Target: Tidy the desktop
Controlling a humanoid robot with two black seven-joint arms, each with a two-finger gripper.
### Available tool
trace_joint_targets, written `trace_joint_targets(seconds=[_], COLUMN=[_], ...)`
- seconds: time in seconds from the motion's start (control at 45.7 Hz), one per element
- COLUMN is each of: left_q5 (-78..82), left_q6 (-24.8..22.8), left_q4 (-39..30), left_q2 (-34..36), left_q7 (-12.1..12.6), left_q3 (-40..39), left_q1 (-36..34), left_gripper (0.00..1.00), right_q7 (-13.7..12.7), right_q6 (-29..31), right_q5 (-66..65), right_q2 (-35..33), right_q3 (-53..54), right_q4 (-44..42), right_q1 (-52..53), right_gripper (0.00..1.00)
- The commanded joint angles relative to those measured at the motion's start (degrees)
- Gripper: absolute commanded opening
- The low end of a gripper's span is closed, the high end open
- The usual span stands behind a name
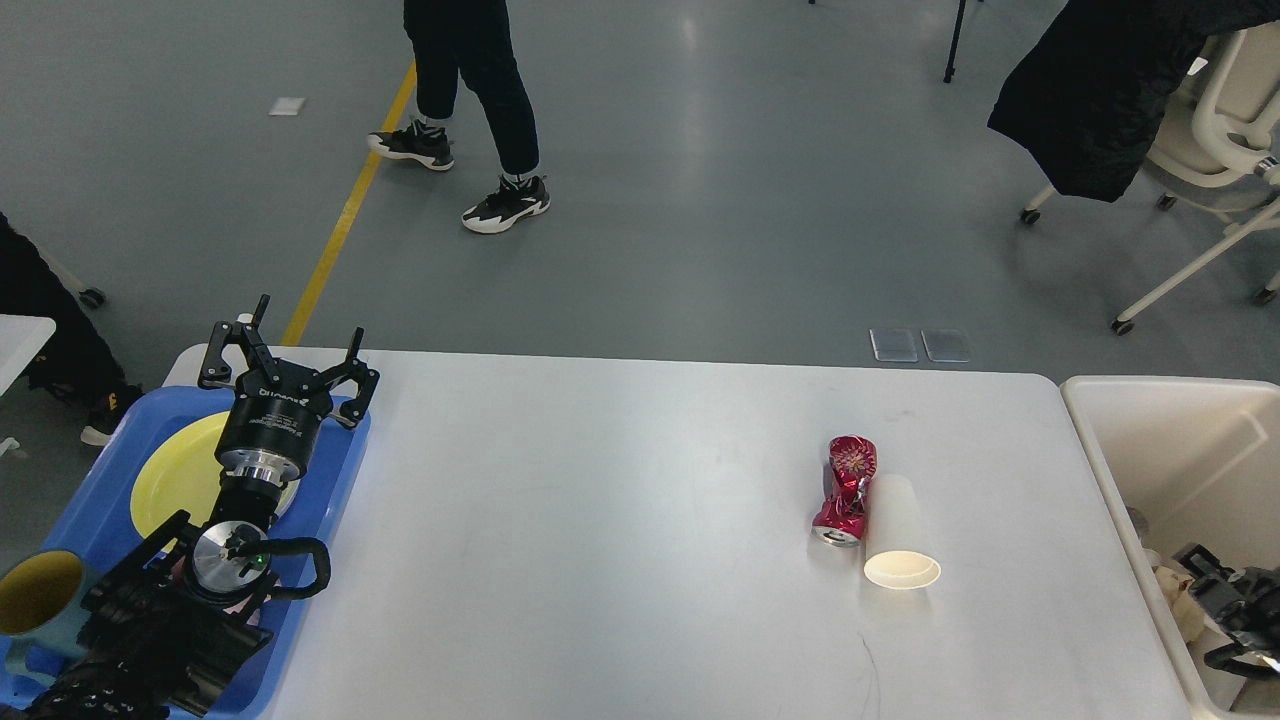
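Note:
The white desktop carries a crushed red can lying on its side. A white paper cup lies tipped over right beside it, its mouth facing me. My left gripper hovers open and empty over the far edge of the blue tray, far left of both items. My right gripper sits low inside the cream-white bin at the right edge. It looks small and dark, so its fingers cannot be told apart.
A yellow plate lies in the tray, and a cup with a yellow inside stands at its near corner. Crumpled paper lies in the bin. A person walks on the floor beyond the table, and a chair stands at the far right.

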Motion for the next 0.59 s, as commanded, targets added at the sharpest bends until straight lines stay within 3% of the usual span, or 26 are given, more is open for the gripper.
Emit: trace_joint_targets(seconds=[0.0, 0.175, 0.328, 0.438, 0.569], left_q5=[0.0, 0.0, 0.0, 0.0, 0.0], left_q6=[0.0, -0.1, 0.0, 0.0, -0.1], left_q4=[0.0, 0.0, 0.0, 0.0, 0.0], left_q2=[0.0, 0.0, 0.0, 0.0, 0.0], left_q7=[0.0, 0.0, 0.0, 0.0, 0.0], left_q3=[0.0, 0.0, 0.0, 0.0, 0.1], left_q1=[0.0, 0.0, 0.0, 0.0, 0.0], left_gripper=[0.96, 0.96, 0.96, 0.96, 0.96], right_q7=[-0.2, -0.8, -0.9, -1.3, -1.4], right_q6=[0.4, 2.1, 7.4, 17.3, 36.5], right_q5=[-0.6, -11.2, -16.5, -16.4, -16.3], right_q2=[-5.2, -10.5, -12.4, -10.0, -3.9], right_q3=[-0.5, -2.9, -9.7, -16.1, -18.6], right_q4=[9.3, 25.8, 40.4, 46.5, 49.5], right_q1=[7.7, 23.0, 39.4, 51.1, 63.5], right_gripper=[1.0, 1.0, 1.0, 1.0, 1.0])
